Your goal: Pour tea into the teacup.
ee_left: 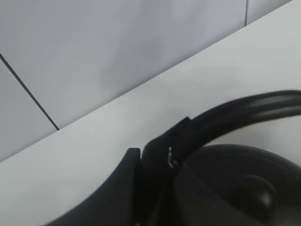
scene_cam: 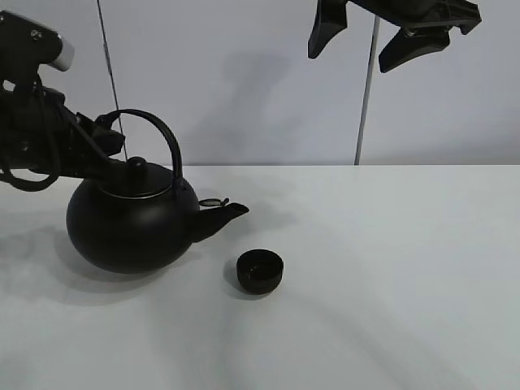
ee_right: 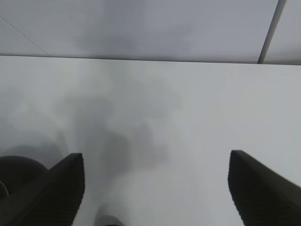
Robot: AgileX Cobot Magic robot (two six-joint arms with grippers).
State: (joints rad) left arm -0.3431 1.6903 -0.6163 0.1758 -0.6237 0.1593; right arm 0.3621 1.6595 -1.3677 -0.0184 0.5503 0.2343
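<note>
Teacup (scene_cam: 260, 270): small, round, black, without a handle. It stands upright on the table (scene_cam: 390, 276), mouth up, near the middle of the exterior view, and touches nothing but the table.
Teacup finish: plain dark surface. The inside is too dark for me to tell the contents.
Kettle (scene_cam: 130, 227): large, round and black, just left of the teacup and apart from it.
Spout (scene_cam: 223, 213): points to the right. Its tip lies behind the teacup and slightly to its left, with a gap between them.
Lid knob (scene_cam: 136, 166): on the top centre of the kettle, under the arched handle (scene_cam: 166, 138).
My left gripper (scene_cam: 110, 140): reaches in from the left edge of the exterior view. The jaws are drawn narrow and clamp the rear part of the handle. In the left wrist view the handle runs out from between my fingers (ee_left: 129, 188) and arches over the kettle body.
My right gripper (scene_cam: 351, 55): high above the table at the top of the exterior view, right of centre and well apart from the teacup and kettle. The jaws are spread wide and hold nothing.
Table surface: white and matte, with soft shadows beside the kettle and teacup.
Wall (scene_cam: 244, 81): pale panels behind the table, divided by thin dark seams.
</note>
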